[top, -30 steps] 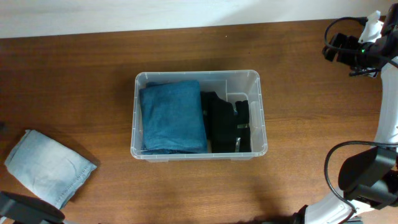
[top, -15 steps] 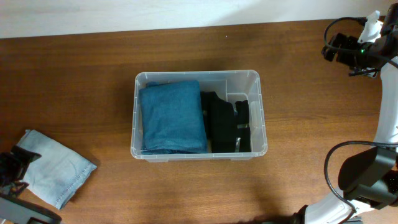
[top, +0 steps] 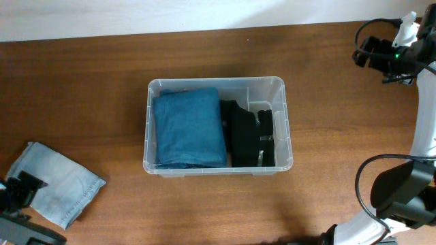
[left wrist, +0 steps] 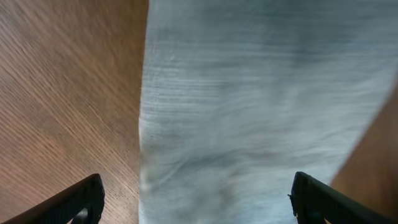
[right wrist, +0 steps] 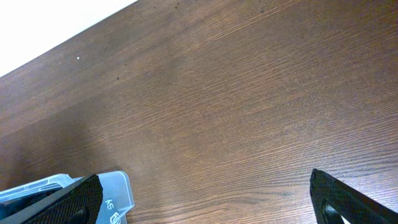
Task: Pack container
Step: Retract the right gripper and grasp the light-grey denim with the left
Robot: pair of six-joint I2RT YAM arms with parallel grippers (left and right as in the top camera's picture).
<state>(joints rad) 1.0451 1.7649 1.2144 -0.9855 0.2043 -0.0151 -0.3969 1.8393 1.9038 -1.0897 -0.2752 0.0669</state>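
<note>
The clear plastic container (top: 285, 122) stands mid-table. It holds a folded blue cloth (top: 189, 126) on its left side and black garments (top: 248, 135) on its right. A folded light-blue denim piece (top: 58, 184) lies on the table at the front left; it fills the left wrist view (left wrist: 261, 106). My left gripper (top: 17, 192) is open at the denim's near-left edge, its fingers (left wrist: 196, 199) wide apart above the cloth. My right gripper (top: 373, 53) is open and empty at the far right; its view shows a container corner (right wrist: 118, 193).
The wooden table (top: 82, 88) ends at a white wall edge along the back. The right arm's cable loops at the far right (top: 381, 184).
My left gripper has come into view at the front left and now sits lower over the near-left edge of the denim. The right arm has not moved.
</note>
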